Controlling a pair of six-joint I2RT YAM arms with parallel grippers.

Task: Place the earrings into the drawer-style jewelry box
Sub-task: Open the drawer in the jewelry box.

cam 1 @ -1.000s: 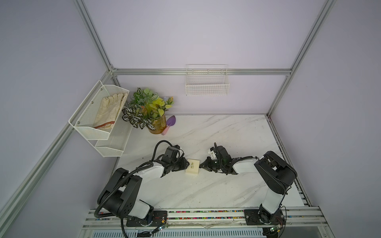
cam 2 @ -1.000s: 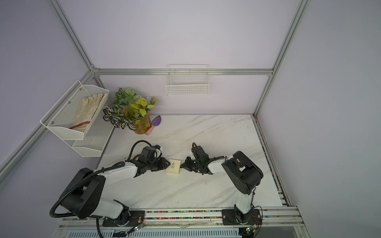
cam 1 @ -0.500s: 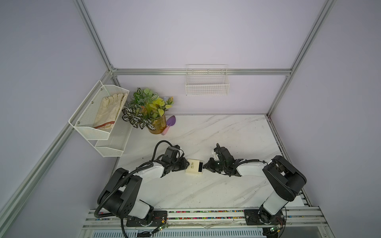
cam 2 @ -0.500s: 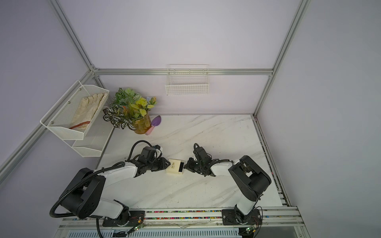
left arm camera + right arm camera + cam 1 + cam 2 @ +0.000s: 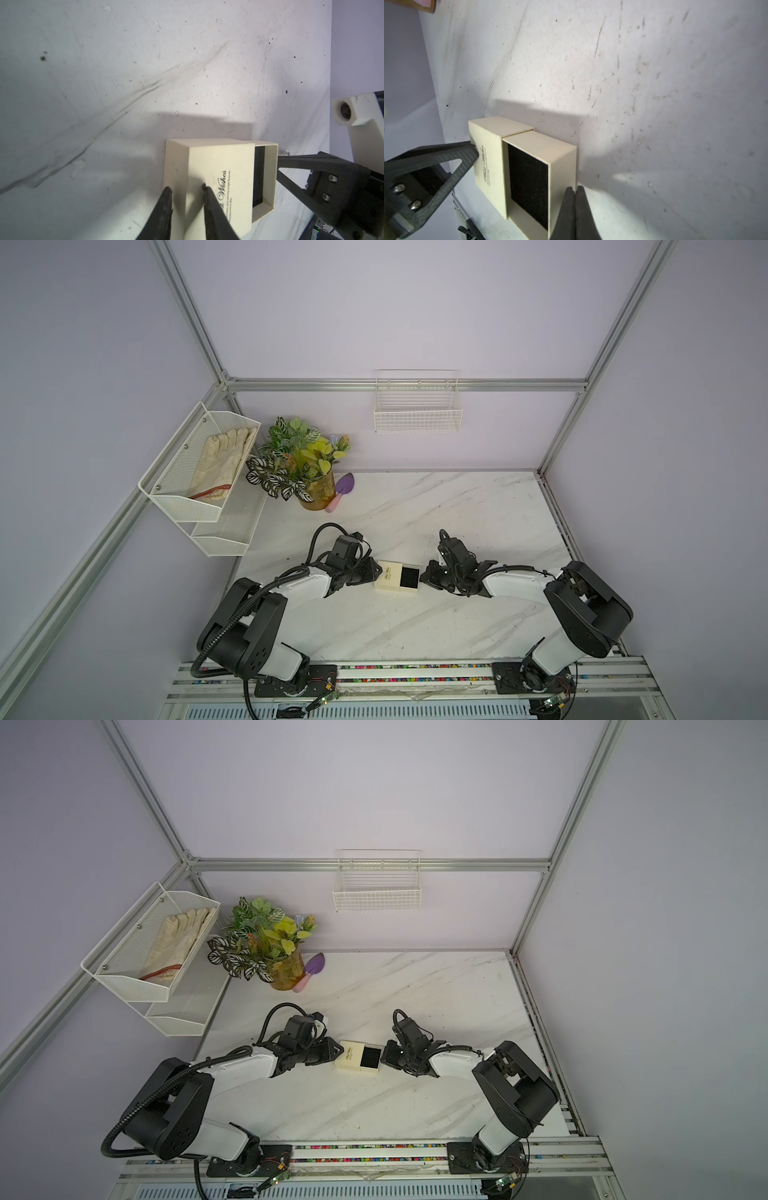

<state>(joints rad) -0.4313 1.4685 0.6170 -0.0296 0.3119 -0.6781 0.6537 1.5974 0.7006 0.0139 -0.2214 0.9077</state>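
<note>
Left wrist: box (image 5: 220, 166) edge between jaws

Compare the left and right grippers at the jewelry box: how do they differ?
Left gripper: jaws apart, clamping the jewelry box by its lettered sleeve. Right gripper: jaws pressed together at the end wall of the pulled-out tray. Both lie low, facing each other across the box.

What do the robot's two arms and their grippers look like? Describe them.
The left arm and right arm have white shells and bulky black joints, with black cables looping alongside. The left gripper and right gripper are black, with ribbed triangular open-frame fingers.
</note>
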